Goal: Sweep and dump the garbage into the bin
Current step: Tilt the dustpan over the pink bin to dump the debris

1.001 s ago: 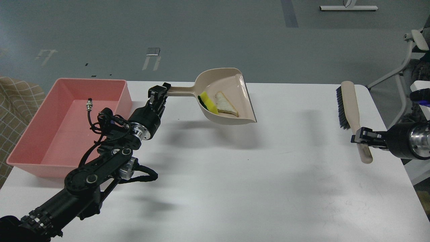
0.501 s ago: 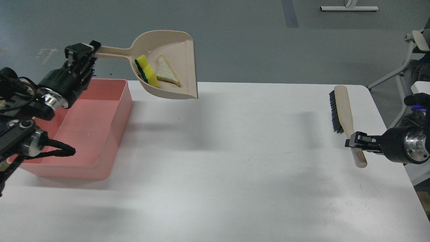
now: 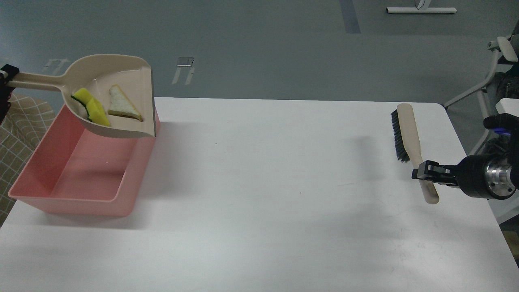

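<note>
A beige dustpan (image 3: 129, 77) hangs in the air over the far end of the pink bin (image 3: 24, 178) at the table's left. In the pan lie the yellow sponge piece (image 3: 92, 109) with dark green backing and the whitish triangular slice (image 3: 121, 107). My left gripper (image 3: 5, 79) shows only as a dark sliver at the left edge, shut on the end of the dustpan's handle. My right gripper (image 3: 423, 173) is shut on the handle of a beige brush (image 3: 407, 129) with black bristles, held over the table's right side.
The white table (image 3: 263, 202) fills the middle. A checked cloth (image 3: 20, 121) lies beyond the bin at the left edge. Chair legs (image 3: 482, 85) stand off the table's right.
My left arm has carried the dustpan left and higher, from above the table's middle to over the bin, and has mostly left the view. My right gripper has drifted slightly left with the brush.
</note>
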